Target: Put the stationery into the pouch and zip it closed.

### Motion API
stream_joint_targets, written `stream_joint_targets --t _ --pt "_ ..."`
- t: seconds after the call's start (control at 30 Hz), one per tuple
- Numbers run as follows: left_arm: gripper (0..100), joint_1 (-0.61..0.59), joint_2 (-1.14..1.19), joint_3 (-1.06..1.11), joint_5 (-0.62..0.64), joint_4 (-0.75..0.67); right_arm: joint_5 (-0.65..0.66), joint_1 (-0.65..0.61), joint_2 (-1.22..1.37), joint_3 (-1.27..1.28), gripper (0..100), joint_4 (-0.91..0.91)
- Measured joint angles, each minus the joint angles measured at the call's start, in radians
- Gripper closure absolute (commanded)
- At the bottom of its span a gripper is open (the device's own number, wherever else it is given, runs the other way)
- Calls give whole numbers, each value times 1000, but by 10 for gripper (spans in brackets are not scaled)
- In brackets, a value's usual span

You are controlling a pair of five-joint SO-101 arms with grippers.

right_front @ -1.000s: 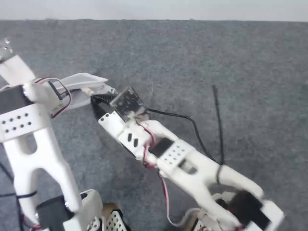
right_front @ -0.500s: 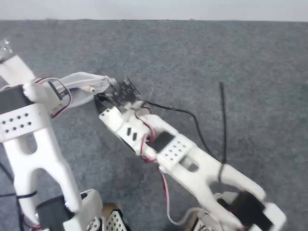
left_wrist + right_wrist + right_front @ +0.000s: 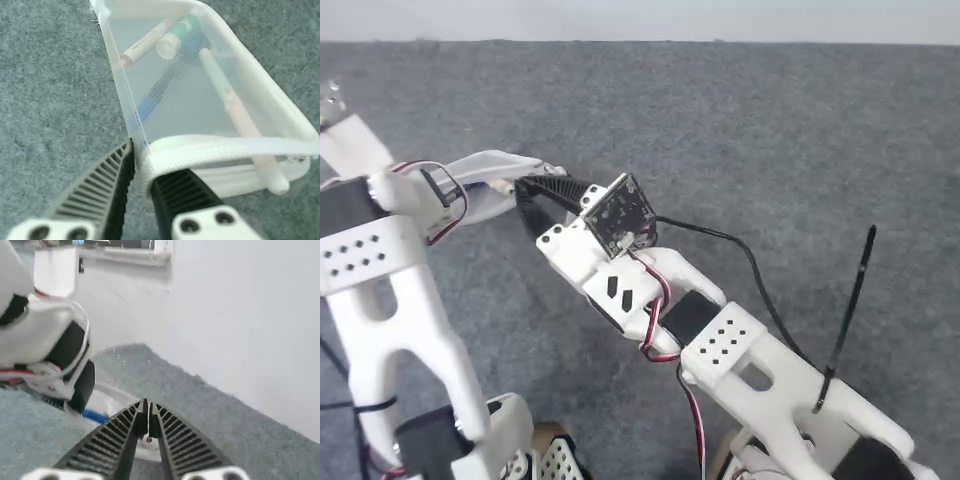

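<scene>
I find the pouch (image 3: 200, 100) in the left part of the high view, over the grey tabletop (image 3: 770, 130), where the two arms meet. It is translucent, and the stationery is inside it: several pens (image 3: 150, 37) lie lengthwise, one with a green end and one with a blue section. The left claw (image 3: 142, 165) is clamped on the pouch's woven zip band at one end, with one finger on each side of the band. The right claw (image 3: 148, 412) reaches in from the lower right of the high view and sits at the pouch's other end, away from the left claw. Its fingers are pressed together. A small pale item shows between them near the base. It may be the zip pull, but the view is too poor to confirm this.
</scene>
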Motion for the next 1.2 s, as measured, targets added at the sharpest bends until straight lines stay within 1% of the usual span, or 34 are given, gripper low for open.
stream_joint_targets --t 0.1,0.23,0.37,0.5,0.67,0.87,1.03,1.13,1.2 --pt "989 0 0 0 0 0 0 -2 95 -20 991 -26" --pt "989 0 0 0 0 0 0 -2 348 -150 991 -18" --pt "989 2 0 0 -3 0 0 -5 542 -327 991 89" --pt "989 0 0 0 3 0 0 -3 592 -411 991 186" --pt "989 0 0 0 5 0 0 11 488 -345 991 216" --pt "989 2 0 0 0 0 0 25 221 -175 991 219" --pt "989 2 0 0 2 0 0 25 61 -120 988 230" --pt "989 2 0 0 2 0 0 25 17 -118 987 282" --pt "989 2 0 0 2 0 0 25 -6 -117 955 333"
